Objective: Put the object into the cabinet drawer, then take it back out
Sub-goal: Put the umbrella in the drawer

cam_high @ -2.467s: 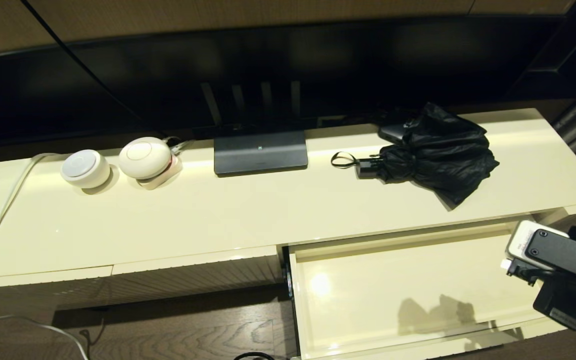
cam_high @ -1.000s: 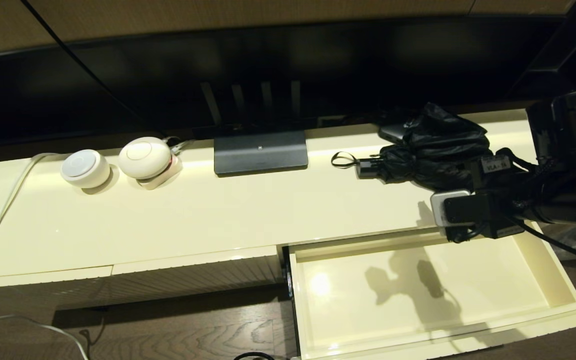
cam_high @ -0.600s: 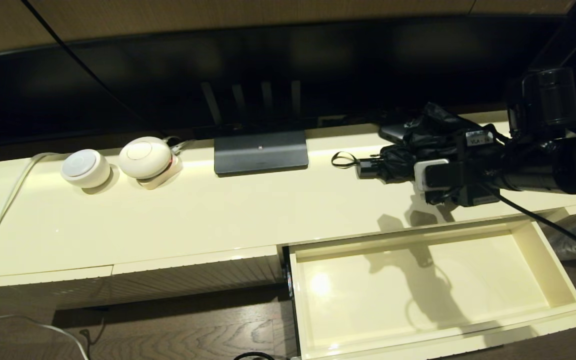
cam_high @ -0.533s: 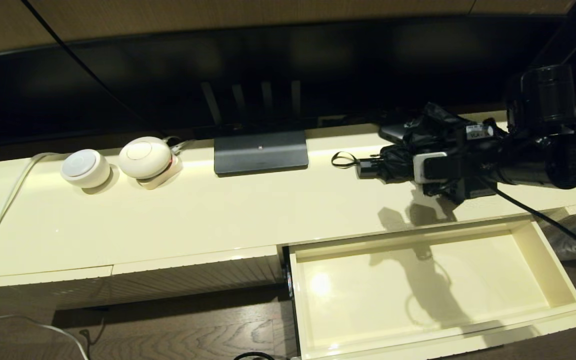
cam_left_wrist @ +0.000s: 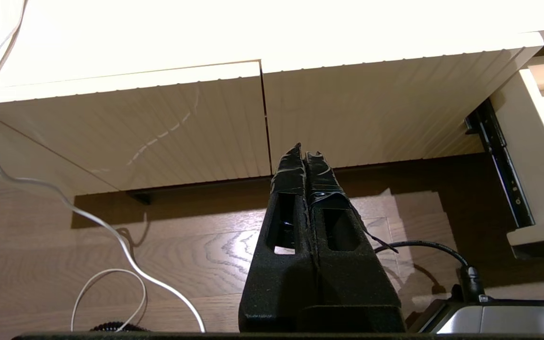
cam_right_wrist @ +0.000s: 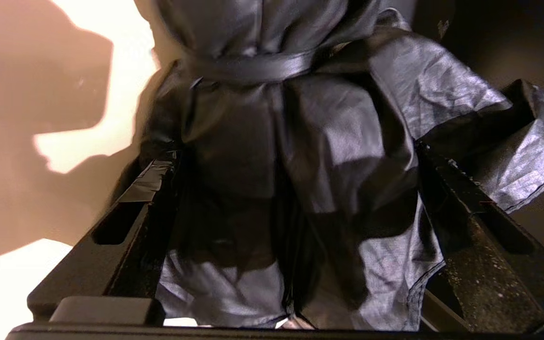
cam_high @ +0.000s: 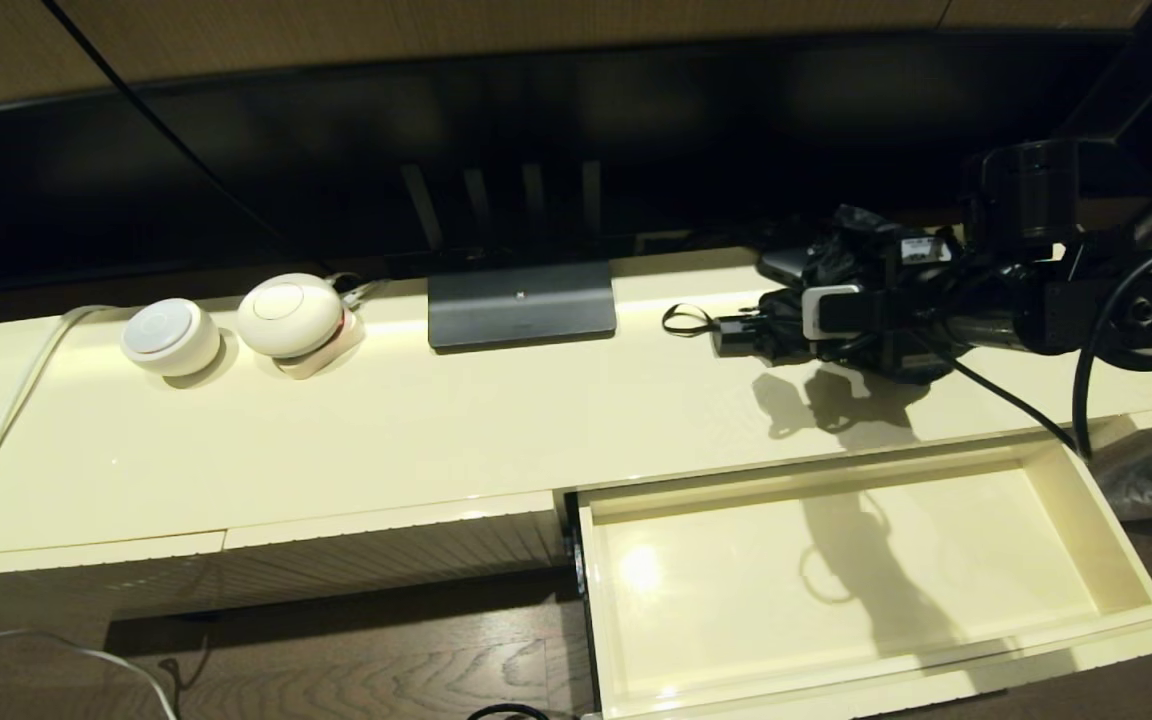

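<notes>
Between right tool's (cam_right_wrist: 295, 156) spread fingers: the umbrella (cam_right_wrist: 300, 141)

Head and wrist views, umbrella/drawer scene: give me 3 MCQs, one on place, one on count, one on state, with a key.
1. Where does the umbrella lie?
A. In the drawer
B. On the cabinet top
C. On the floor

2. How many round white devices sit on the cabinet top?
A. Two
B. Three
C. Four

3. What is the state of the right gripper?
A. Shut on the drawer handle
B. Shut in free air
C. Open, fingers either side of the umbrella fabric

Key:
1 B, the umbrella rests on the top behind the open, empty drawer.
2 A, one round white device sits beside the other.
3 C, the right wrist view shows its fingers spread around the fabric.

The left gripper is parked, shut.
</notes>
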Available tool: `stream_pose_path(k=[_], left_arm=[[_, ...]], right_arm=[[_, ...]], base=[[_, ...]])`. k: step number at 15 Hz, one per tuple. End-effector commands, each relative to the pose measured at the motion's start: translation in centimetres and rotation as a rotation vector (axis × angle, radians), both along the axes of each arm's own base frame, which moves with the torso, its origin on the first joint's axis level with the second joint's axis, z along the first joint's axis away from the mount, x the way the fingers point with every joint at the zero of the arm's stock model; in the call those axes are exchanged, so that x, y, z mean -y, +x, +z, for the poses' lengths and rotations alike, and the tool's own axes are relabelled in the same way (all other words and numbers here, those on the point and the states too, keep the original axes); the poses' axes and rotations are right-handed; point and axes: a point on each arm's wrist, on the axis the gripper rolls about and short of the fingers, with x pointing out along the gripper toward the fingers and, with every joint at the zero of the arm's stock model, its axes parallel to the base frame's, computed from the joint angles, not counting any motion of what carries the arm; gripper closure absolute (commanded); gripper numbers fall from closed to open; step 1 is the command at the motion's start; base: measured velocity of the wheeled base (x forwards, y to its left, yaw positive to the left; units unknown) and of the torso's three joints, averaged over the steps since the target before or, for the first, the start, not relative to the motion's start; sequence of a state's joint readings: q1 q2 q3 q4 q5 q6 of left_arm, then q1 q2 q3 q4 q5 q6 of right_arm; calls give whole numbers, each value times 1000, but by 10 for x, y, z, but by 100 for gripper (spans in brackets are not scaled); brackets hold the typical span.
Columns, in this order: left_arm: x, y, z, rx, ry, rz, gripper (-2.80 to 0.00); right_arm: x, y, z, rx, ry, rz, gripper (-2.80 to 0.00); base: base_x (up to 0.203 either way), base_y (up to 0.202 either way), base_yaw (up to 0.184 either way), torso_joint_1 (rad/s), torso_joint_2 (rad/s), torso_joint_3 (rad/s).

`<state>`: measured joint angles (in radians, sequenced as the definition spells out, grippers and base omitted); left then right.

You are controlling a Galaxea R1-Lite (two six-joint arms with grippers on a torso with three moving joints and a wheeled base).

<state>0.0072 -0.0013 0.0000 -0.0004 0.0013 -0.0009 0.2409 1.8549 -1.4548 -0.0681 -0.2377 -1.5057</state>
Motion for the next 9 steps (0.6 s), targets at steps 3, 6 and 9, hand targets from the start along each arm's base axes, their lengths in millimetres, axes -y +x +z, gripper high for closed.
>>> stream_pose_path(k=[3,6,9], left_arm=[[0,0,-1,-3,-1,1,0],[0,0,-1,-3,-1,1,0],[0,0,-1,-3,-1,1,0]], right_arm=[[2,14,-7,-29,-13,-10,-280],[1,17,-6,-39,-3,-15,-280],[1,17,-4,-39,8,-21,-280]], base=[[0,0,0,0,0,0],[0,0,0,0,0,0],[0,0,0,0,0,0]])
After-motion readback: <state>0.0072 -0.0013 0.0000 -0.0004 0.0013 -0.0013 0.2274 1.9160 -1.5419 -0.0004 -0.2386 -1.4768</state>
